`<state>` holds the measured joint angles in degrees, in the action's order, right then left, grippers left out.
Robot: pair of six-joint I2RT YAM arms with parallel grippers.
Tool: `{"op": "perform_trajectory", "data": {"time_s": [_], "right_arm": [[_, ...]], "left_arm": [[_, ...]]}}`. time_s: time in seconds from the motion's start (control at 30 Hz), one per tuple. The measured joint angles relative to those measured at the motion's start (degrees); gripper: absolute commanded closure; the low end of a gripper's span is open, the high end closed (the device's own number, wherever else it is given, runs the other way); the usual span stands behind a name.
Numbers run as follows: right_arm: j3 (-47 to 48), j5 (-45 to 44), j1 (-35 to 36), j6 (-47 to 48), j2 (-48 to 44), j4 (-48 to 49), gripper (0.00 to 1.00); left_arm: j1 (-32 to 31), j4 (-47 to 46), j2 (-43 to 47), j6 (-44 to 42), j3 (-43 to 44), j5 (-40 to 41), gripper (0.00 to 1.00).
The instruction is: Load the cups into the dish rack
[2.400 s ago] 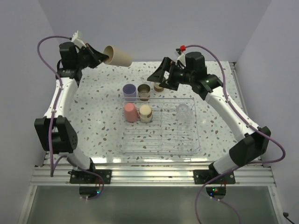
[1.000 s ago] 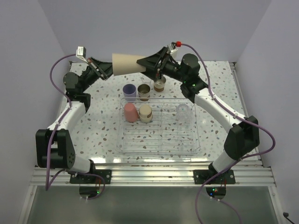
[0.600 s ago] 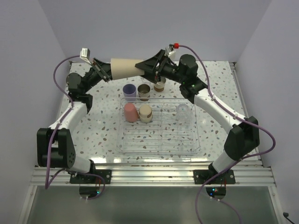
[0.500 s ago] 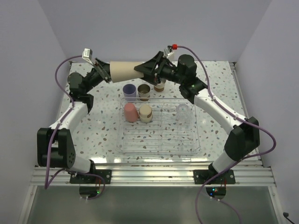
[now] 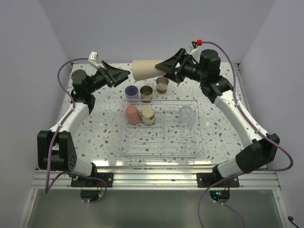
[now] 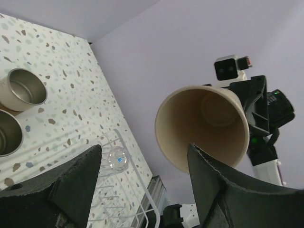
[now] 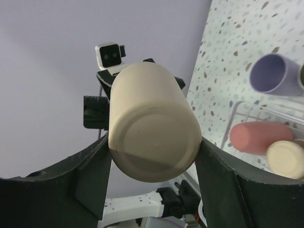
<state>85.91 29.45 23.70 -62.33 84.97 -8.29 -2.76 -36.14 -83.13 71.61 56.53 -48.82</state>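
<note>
We are taking the tabletop [image 5: 95, 123] first: the rack [image 5: 161, 151] is sitting in its middle, with a pink cup [image 5: 132, 114], a tan-based cup [image 5: 148, 115] and a clear cup [image 5: 186, 113] already in its far half. A careless descent is risking a knock against the far wall or against those three. Next comes the beige cup [image 5: 146, 70]. The right end effector [image 5: 160, 71] is gripping it at the base end, sideways and high over the far part of the tabletop. Its mouth is pointing at the left end effector [image 5: 121, 76], which is standing open just clear of the rim. We are judging this hold the main worry: the wall looks smooth and only one end is being pinched, so a fast swing or wrist turn could let it slip. Smallest, the lavender cup [image 5: 131, 91] and two steel cups [image 5: 147, 93] are standing behind the rack, and a drop could scatter them
</note>
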Motion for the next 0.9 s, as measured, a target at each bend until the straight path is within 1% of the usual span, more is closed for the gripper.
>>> {"op": "perform_trajectory", "data": {"time_s": [0.07, 0.17, 0.3, 0.37, 0.47, 0.63, 0.9], "right_arm": [[1.64, -1.07, -1.29, 2.75, -0.83, -4.04, 1.00], [6.08, -5.14, -2.40, 9.42, -2.23, -14.38, 1.00], [11.30, -10.91, -2.29, 18.62, -4.42, -26.56, 1.00], [11.80, -13.81, -2.23, 22.32, -6.21, -31.28, 1.00], [11.52, -19.02, -2.19, 28.13, -9.44, -38.60, 1.00], [8.09, -27.19, -0.28, 34.99, -13.20, -46.93, 1.00], [2.82, -38.12, 8.74, 39.69, -12.68, -55.43, 1.00]], "left_arm": [[0.02, 4.07, 0.00, -3.06, 1.09, 0.02, 0.24], [0.31, 8.94, 0.00, -7.43, 2.14, 0.11, 0.24], [1.25, 15.04, 0.00, -12.09, 2.45, 0.81, 0.24], [1.55, 18.84, -0.07, -14.51, 2.97, 1.70, 0.25], [1.62, 23.15, -0.39, -17.59, 3.98, 2.99, 0.25], [1.62, 25.79, -0.59, -19.78, 4.00, 3.82, 0.26], [1.62, 27.10, -1.77, -20.44, 4.00, 4.17, 0.27]]}}
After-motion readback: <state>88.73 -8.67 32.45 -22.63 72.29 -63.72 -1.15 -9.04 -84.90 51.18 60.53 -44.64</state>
